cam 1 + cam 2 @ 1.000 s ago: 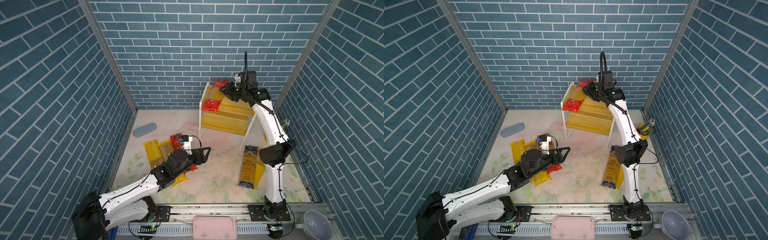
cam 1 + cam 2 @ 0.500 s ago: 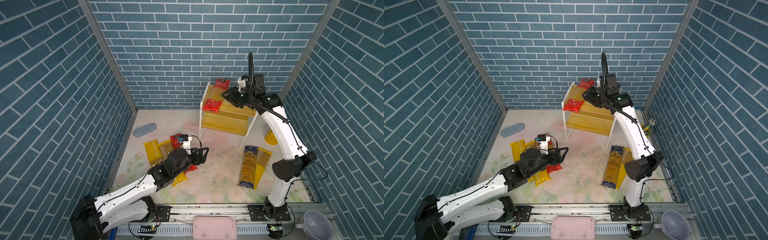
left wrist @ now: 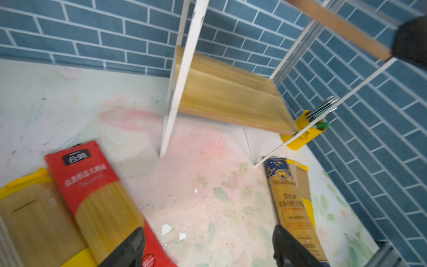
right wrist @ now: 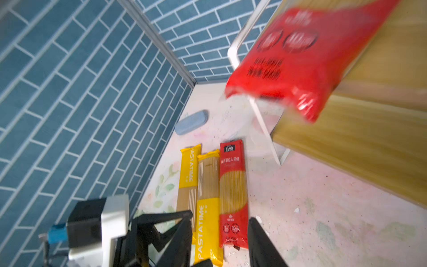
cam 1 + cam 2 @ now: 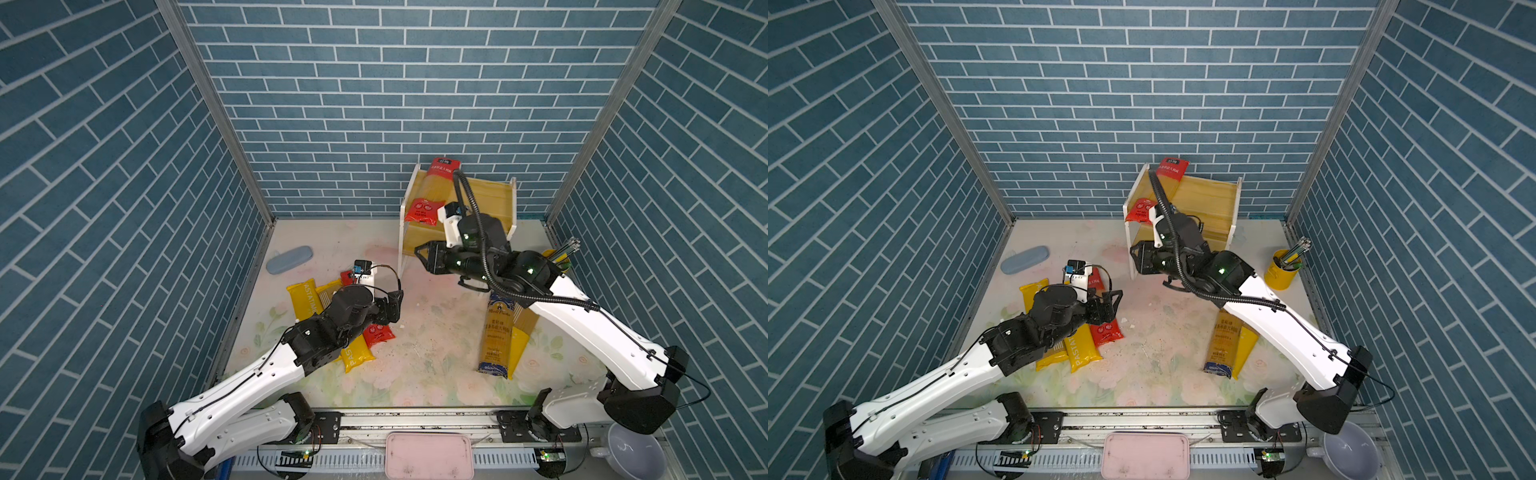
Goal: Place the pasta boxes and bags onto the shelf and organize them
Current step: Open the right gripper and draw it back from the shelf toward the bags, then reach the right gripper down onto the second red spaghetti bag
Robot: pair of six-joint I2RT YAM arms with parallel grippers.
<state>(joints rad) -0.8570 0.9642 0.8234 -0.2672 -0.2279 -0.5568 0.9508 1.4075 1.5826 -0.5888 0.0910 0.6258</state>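
Note:
One red pasta packet (image 5: 424, 210) (image 4: 288, 57) lies on the shelf's (image 5: 490, 199) (image 5: 1208, 199) upper board, its end hanging over the front edge. On the floor at the left lie two yellow PASTATIME packets (image 5: 303, 299) (image 4: 208, 222) and a second red packet (image 5: 378, 332) (image 3: 92, 185). My left gripper (image 5: 395, 305) (image 3: 208, 252) hovers open over that red packet, holding nothing. A blue-ended packet (image 5: 498, 328) (image 3: 291, 201) rests on a yellow one (image 5: 519, 345) at the right. My right gripper (image 5: 419, 253) (image 4: 219, 249) hangs open and empty before the shelf's lower board (image 3: 226, 97).
A grey-blue case (image 5: 289, 259) lies by the left wall. A yellow cup (image 5: 1283, 270) of utensils stands right of the shelf. A pink tray (image 5: 428, 455) and a pale bowl (image 5: 631, 453) sit beyond the front rail. Brick walls close in three sides.
My right arm has drawn back from the upper board and moved level toward the front, in front of the shelf. The left gripper has opened wider over the floor packets.

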